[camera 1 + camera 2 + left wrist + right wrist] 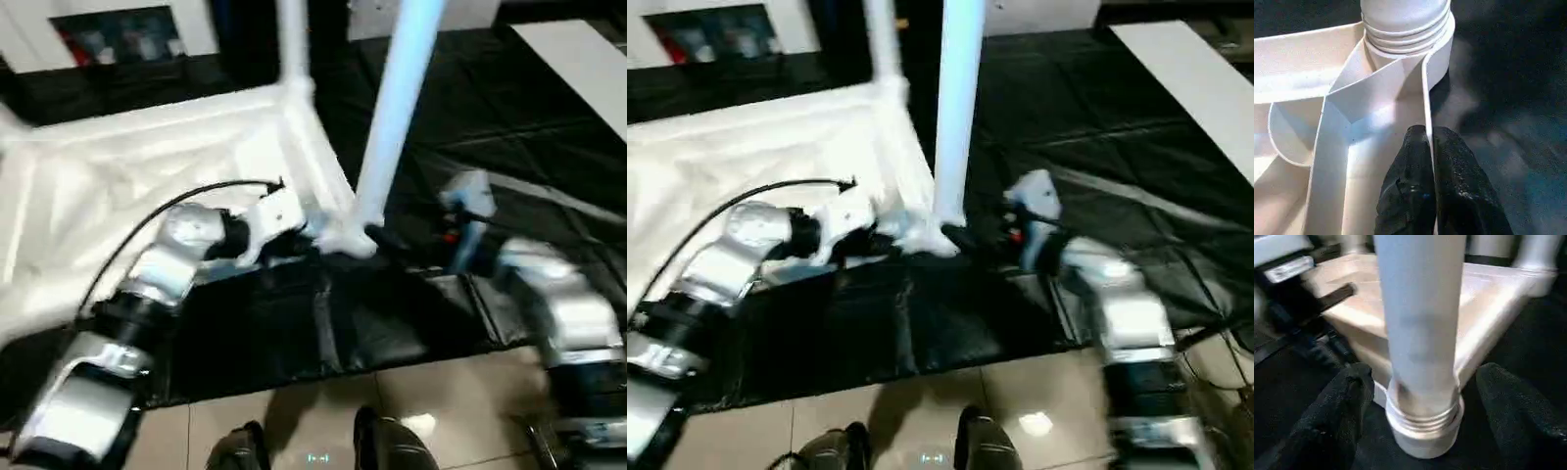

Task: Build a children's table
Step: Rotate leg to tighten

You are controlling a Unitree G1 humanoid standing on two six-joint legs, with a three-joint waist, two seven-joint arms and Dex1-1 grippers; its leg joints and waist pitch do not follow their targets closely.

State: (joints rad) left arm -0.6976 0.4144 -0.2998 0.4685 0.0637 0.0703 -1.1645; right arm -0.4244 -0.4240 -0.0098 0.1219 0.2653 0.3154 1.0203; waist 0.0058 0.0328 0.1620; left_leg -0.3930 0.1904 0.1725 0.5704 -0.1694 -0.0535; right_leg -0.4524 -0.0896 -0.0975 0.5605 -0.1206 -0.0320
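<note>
The children's table top [147, 166] lies upside down on the black sheet, ribs facing up. One white leg [397, 108] stands upright in the near corner socket [345, 238], its threaded base [1422, 423] showing. A second leg [292, 44] rises from the far corner. My left gripper [1429, 134] is shut on the top's thin rim [1426, 93] just beside that near socket. My right gripper [1422, 377] is open at the base of the near leg, with one black finger [1344, 396] on each side and a gap between each finger and the leg.
The black sheet [323, 323] ends at a tiled floor [451, 387] close to me, where my feet [392, 441] show. A white board [578, 59] lies at the far right. Shelving and dark clutter stand behind the table top.
</note>
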